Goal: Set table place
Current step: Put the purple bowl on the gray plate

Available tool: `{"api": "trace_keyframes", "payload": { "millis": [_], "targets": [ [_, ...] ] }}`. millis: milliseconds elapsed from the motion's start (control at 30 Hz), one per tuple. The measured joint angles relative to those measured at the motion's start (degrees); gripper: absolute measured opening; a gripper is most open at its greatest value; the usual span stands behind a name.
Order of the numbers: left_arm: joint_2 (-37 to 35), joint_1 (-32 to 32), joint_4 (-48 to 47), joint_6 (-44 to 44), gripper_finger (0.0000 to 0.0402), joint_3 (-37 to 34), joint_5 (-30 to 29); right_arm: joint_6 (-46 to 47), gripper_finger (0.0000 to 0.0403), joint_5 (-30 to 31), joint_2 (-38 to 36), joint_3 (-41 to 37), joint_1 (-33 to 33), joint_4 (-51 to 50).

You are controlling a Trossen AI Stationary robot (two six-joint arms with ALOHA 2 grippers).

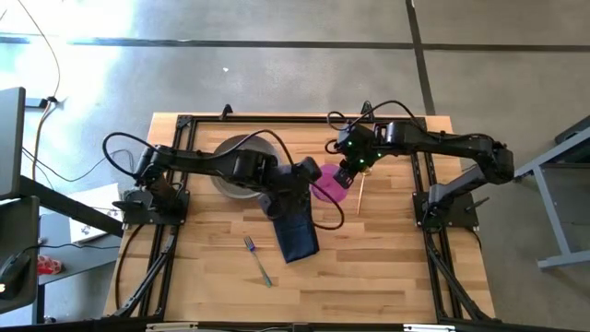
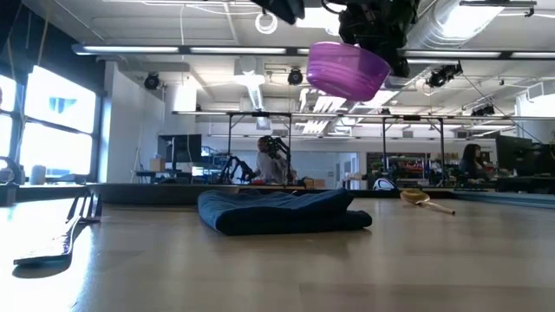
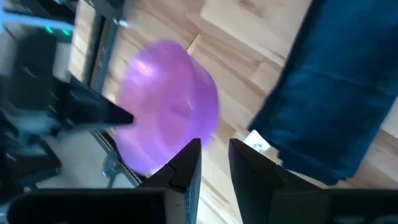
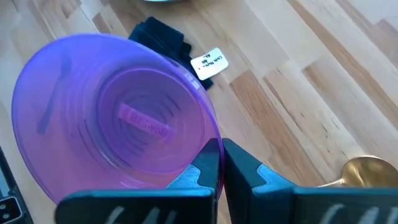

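The right gripper [image 4: 221,163] holds the purple bowl [image 4: 115,112] by its rim, with the two fingers closed on the edge, one inside and one outside. In the low view the bowl [image 2: 347,71] hangs in the air, tilted, well above the table [image 2: 277,269] and above the folded navy napkin [image 2: 282,211]. From above, the bowl [image 1: 328,181] is just beside the right gripper [image 1: 345,175], between the grey plate [image 1: 241,164] and the gold spoon [image 1: 359,195].

The left gripper [image 3: 214,163] is over the far end of the napkin [image 3: 336,93], and its fingers [image 3: 186,165] have a narrow gap between them with nothing inside. The bowl [image 3: 165,106] is just past these fingertips, not touching them.

The napkin [image 1: 297,231] lies flat on the table [image 1: 387,267], partly under the left arm. The fork [image 1: 257,261] with the teal handle lies near the napkin, apart from both grippers. The spoon [image 4: 367,171] lies on the wood close to the right fingers, and a white label [image 4: 209,63] shows on the napkin corner [image 4: 158,34] beyond the bowl
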Motion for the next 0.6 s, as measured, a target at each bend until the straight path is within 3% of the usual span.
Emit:
{"api": "trace_keyframes", "payload": {
  "millis": [600],
  "targets": [
    [3.94, -0.01, -1.87, 4.3, 0.0088, 0.12, -0.6, -1.5, 0.0, -0.99, 3.33, -0.07, 0.0, 3.25]
  ]
}}
